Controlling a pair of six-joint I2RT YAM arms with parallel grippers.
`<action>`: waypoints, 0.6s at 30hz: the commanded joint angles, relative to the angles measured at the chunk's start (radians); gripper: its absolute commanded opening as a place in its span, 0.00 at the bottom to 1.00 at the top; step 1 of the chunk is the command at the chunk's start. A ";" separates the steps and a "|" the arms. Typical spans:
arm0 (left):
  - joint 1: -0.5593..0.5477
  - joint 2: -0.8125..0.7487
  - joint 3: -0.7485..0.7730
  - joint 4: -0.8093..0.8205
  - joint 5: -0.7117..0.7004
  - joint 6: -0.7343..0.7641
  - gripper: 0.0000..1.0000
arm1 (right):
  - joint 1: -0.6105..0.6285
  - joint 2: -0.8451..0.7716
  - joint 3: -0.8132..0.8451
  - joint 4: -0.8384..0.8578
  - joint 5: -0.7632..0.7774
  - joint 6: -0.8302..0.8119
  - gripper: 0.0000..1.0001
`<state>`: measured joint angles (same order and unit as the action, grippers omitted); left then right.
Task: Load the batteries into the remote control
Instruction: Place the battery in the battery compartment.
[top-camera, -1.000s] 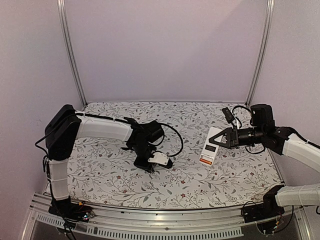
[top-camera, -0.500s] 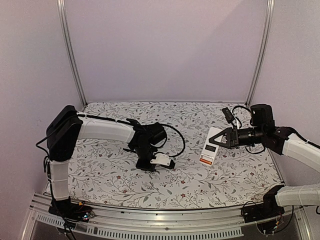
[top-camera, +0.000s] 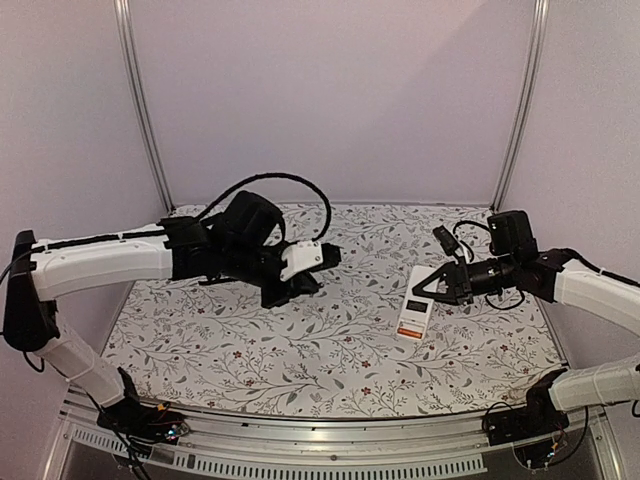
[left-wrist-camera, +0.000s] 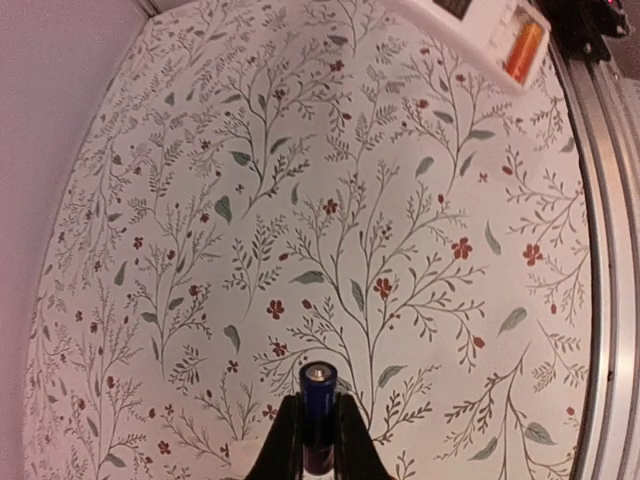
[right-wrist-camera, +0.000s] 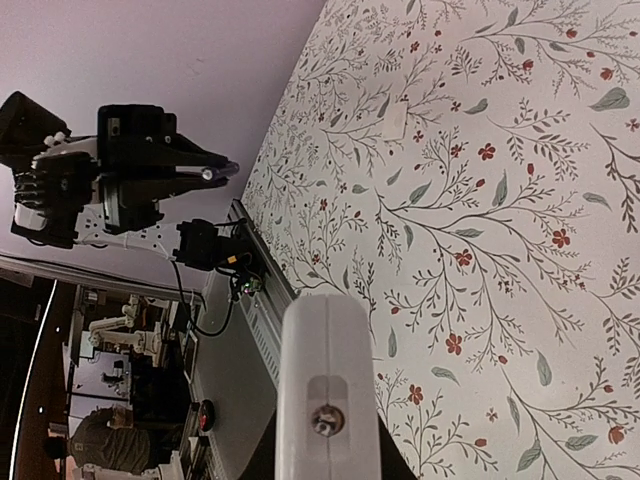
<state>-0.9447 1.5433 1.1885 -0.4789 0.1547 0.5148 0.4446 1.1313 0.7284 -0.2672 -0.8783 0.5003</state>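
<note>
Plainly, flowered cloth (top-camera: 330, 350) separates the left pincer (top-camera: 328, 256) with dark battery (left-wrist-camera: 318, 395) from remote (top-camera: 414, 315).

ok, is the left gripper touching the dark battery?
Touching. The left wrist view shows the battery clamped between the left gripper's two fingers, both pressed against its sides.

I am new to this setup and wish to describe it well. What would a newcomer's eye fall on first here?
First, the left gripper, above the middle of the flowered table, pinches a dark battery. Next, at the right, the right gripper holds the white remote control by one end, an orange battery already lying in its recess.
</note>
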 joint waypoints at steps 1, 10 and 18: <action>-0.017 -0.113 -0.033 0.214 -0.044 -0.254 0.00 | 0.009 0.030 0.055 -0.008 -0.068 0.007 0.00; -0.055 -0.162 -0.039 0.287 0.223 -0.347 0.00 | 0.109 0.155 0.133 0.040 -0.072 0.067 0.00; -0.177 -0.080 -0.050 0.390 0.217 -0.268 0.00 | 0.176 0.244 0.152 0.219 -0.078 0.239 0.00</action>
<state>-1.0794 1.4139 1.1500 -0.1566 0.3305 0.2184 0.5919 1.3468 0.8463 -0.1619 -0.9390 0.6437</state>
